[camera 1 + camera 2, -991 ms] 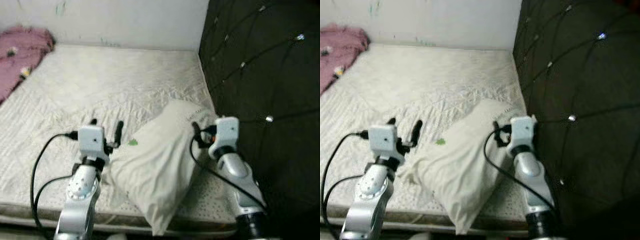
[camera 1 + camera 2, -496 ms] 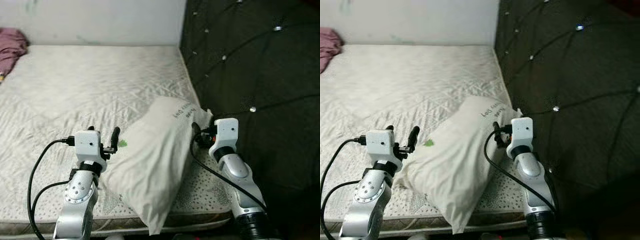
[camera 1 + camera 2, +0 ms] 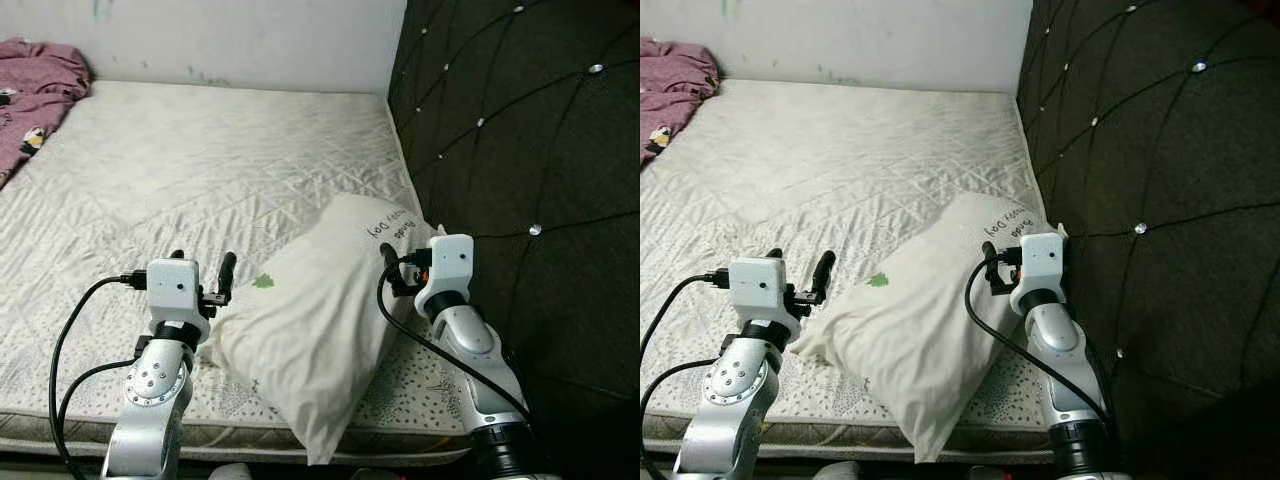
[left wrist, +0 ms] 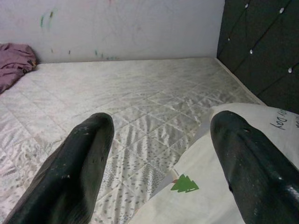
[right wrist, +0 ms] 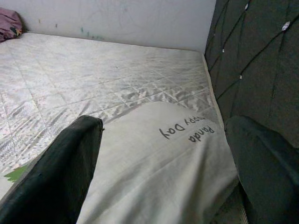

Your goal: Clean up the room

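Fingers of both grippers spread wide, flanking pillow as before; camera swung left, pillow unmoved on bed.

The white pillow bears dark handwritten-style words — "Panda Day" — near one end.

Bare mattress is lying open ahead of both jaws; pillow is blocking between them, headboard seemingly crowding the right.

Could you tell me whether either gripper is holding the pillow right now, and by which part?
Neither grips it. Both the left gripper and right gripper are open, flanking the pillow on the mattress.
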Controlling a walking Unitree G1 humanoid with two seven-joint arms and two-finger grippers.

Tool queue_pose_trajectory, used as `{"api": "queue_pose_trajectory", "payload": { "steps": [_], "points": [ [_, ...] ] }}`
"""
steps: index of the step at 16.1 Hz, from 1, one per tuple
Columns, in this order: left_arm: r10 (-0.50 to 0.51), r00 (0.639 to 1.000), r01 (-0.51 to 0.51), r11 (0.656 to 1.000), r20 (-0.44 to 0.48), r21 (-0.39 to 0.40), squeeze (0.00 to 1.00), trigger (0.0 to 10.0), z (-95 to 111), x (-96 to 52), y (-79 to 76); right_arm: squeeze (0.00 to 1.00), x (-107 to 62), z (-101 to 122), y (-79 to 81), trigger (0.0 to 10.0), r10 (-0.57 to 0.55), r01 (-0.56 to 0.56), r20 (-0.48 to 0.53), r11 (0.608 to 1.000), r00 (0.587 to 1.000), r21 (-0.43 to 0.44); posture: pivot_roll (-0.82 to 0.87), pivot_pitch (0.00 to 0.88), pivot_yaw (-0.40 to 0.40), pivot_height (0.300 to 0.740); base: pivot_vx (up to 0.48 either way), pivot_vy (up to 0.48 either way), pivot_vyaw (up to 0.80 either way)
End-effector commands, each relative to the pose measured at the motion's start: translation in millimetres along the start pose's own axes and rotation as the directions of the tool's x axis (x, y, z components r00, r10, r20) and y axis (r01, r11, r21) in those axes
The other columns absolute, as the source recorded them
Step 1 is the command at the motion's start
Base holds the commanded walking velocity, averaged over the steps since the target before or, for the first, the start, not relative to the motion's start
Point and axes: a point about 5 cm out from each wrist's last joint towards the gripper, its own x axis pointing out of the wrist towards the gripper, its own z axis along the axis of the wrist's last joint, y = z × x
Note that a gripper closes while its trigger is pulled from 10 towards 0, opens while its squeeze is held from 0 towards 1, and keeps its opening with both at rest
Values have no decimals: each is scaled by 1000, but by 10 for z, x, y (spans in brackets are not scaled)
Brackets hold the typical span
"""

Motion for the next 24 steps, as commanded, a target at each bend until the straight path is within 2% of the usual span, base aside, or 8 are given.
{"api": "queue_pose_trajectory", "payload": {
  "steps": [1, 6, 16, 24],
  "points": [
    [5, 1000, -5, 1000, 6, 18, 0, 10000, 21, -9, 2, 0, 8, 48, -20, 10000, -3, 3, 14, 1000, 1000, 1, -38, 24, -25, 716, 0, 0, 0],
    [11, 1000, -11, 1000, 9, 24, 0, 10000, 24, -8, 1, 0, 9, 57, -17, 10000, 6, -6, 18, 1000, 1000, 0, -39, 20, -26, 666, 0, 0, 0],
    [61, 998, -61, 998, -7, 14, 0, 10000, -4, -19, 43, 0, 2, 41, -5, 10000, 35, -35, 5, 999, 999, -13, -36, 20, -39, 662, 0, 0, 0],
    [136, 990, -137, 990, -43, -20, 0, 10000, -48, -33, 130, 0, 7, 35, 1, 10000, 50, -50, -6, 999, 999, -17, -39, 32, -44, 573, 0, 0, 0]
  ]
}}
